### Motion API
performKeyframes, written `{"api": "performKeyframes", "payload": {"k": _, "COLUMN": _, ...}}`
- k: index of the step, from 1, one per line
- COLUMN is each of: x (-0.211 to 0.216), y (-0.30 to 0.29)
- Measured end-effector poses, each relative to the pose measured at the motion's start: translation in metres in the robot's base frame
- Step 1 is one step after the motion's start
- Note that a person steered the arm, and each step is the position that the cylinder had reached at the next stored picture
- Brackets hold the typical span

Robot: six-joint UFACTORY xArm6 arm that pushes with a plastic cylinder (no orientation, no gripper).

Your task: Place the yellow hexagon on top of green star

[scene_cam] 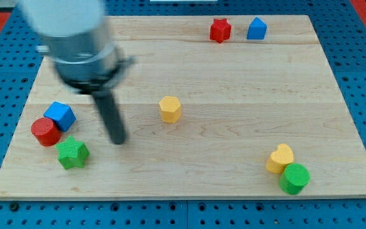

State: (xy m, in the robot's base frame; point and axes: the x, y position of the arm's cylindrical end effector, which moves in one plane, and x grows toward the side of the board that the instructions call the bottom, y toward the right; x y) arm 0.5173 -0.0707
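The yellow hexagon (169, 109) lies near the middle of the wooden board. The green star (73, 153) lies at the view's lower left. My tip (117, 141) rests on the board between them, right of and slightly above the green star and left of and below the yellow hexagon. It touches neither block. The rod rises up and to the left into the blurred arm body.
A blue cube (60, 115) and a red cylinder (45, 131) sit just above the green star. A red star (220, 30) and a blue block (256, 28) lie at the top. A yellow heart (280, 158) and a green cylinder (294, 178) sit at lower right.
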Motion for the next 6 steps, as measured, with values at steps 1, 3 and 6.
{"api": "performKeyframes", "payload": {"k": 1, "x": -0.022, "y": 0.109}}
{"api": "performKeyframes", "payload": {"k": 3, "x": -0.072, "y": 0.054}}
{"api": "performKeyframes", "payload": {"k": 6, "x": -0.021, "y": -0.039}}
